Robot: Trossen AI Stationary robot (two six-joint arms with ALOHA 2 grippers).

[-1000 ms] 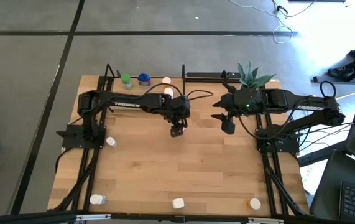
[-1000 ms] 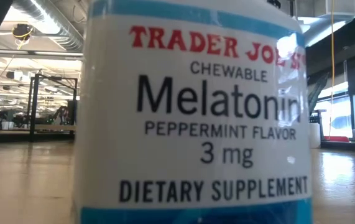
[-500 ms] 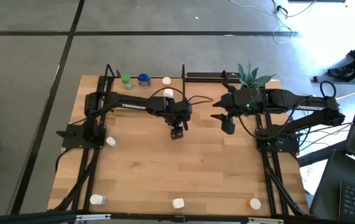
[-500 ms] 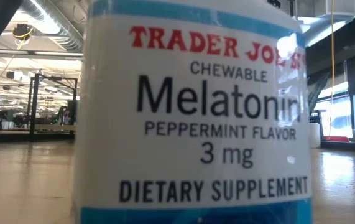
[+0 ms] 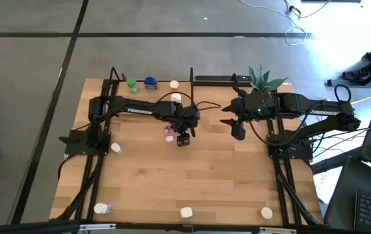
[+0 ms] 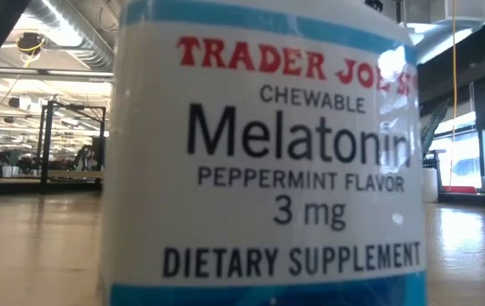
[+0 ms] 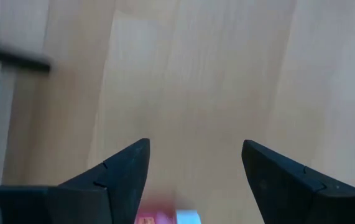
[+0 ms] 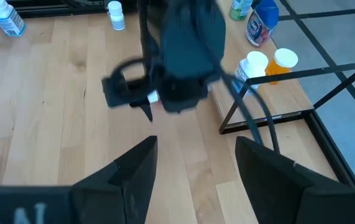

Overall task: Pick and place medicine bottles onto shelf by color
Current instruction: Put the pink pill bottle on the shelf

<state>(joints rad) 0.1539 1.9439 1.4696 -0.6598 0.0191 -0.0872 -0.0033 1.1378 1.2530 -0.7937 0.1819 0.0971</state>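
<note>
Bottles stood scattered across the table, and going left to right the first were a white-capped one well out to the left gripper's left and another at the near edge. On the shelf, behind that gripper, stood a green bottle, a blue bottle, an orange one with a white cap and a white one. The pink-capped bottle lay just beside the left gripper, on its left side, apparently on the table — the left wrist view showed its pink cap and white body low between the spread fingers, which were wide apart and gripping nothing. Further right, a white bottle and a white-capped bottle stood near the front edge, well apart from both grippers. The right gripper hung over the table beside the potted plant, jaws parted and empty, waiting. The melatonin bottle filled most of the low view. These bottles looked light, rigid plastic, smooth and likely to roll or tip if nudged — the surest hold would probably be across the round body below the cap, squarely, with the fingers closing evenly.
</note>
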